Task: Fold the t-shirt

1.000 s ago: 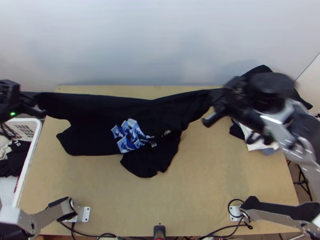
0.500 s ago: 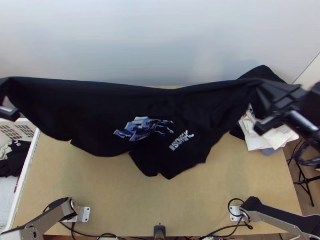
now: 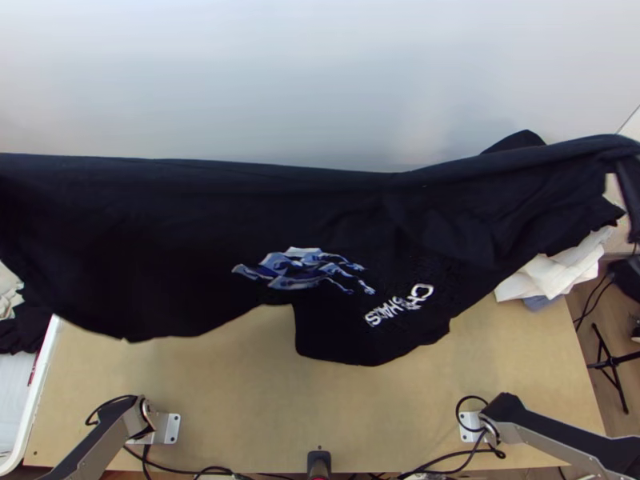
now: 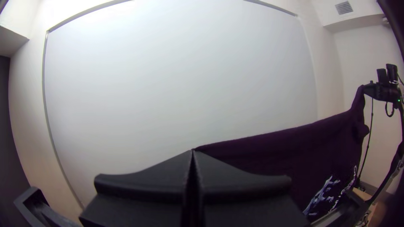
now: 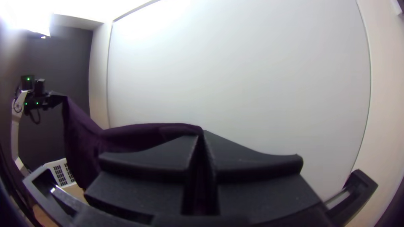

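Black t-shirt [image 3: 176, 232]: strung out in the air over the table [image 3: 240, 400], spread wide between the two grippers. Its upper edge runs almost straight across, sagging a little in the middle. In the top view the cloth hides most of the table's far edge. The lower edge is uneven, with one part dipping further toward the near edge; whether it touches the wood I cannot tell.
Print [image 3: 300, 272]: blue and white figures, with white lettering [image 3: 400, 308] beside them on the dipping part, rumpled by folds.
Left gripper [image 4: 193, 151]: fingers closed together, pinching one upper end of the t-shirt at the tips. From there the cloth stretches away toward the right gripper [image 3: 630, 196].
Right gripper's hold: fingers pressed together on the opposite upper end, again at the tips. The cloth leads off toward the left arm. Which part of the garment either pinches, sleeve or shoulder, I cannot tell.
Far right corner of the table: black cloth [image 3: 514, 142] partly behind the t-shirt; nearer, along the right edge, white cloth [image 3: 552, 278] over a bit of blue-grey cloth [image 3: 538, 302].
Left edge of the table: a white basket [image 3: 36, 400] just beside it, holding dark clothes [image 3: 22, 328] and pale ones.
Near edge: left arm's base [image 3: 166, 428] and right arm's base [image 3: 470, 426], toward its two corners.
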Robot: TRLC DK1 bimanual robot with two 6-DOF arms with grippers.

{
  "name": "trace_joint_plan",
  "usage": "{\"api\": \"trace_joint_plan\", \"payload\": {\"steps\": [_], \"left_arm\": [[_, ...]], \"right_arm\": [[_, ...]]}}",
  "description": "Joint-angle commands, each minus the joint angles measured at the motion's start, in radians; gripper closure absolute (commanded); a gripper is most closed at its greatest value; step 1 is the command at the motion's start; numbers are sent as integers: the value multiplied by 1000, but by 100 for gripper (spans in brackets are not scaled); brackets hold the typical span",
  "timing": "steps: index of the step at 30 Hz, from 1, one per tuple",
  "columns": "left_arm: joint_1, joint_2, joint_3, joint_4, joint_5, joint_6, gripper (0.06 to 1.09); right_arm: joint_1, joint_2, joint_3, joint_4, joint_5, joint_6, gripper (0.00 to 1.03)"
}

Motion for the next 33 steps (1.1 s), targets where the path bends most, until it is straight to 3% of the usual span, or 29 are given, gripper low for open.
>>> {"api": "trace_joint_plan", "payload": {"steps": [1,8,16,20,25,27,29,33], "left_arm": [[-8,-15,-33,38,-1,-56,105],[-8,-7,-170,101,-3,-62,105],[-39,-4,-369,258,-14,-53,105],[-42,-61,-368,247,-18,-65,105],[-45,-107,-382,208,-37,-153,105],[-46,-110,-389,208,-35,-168,105],[-46,-104,-394,211,-37,-168,105],[-54,-104,-386,215,-35,-160,105]], "right_arm": [[-95,-8,18,-5,1,40,100],[-270,3,-20,-19,-33,116,100],[-307,48,-20,-22,-118,144,100],[-320,23,-17,-47,-58,148,100],[-385,-38,-22,-70,-56,161,100],[-443,-61,-22,-104,-98,191,100],[-529,-77,-20,-143,-194,234,100],[-581,-98,43,-232,-242,233,100]]}}
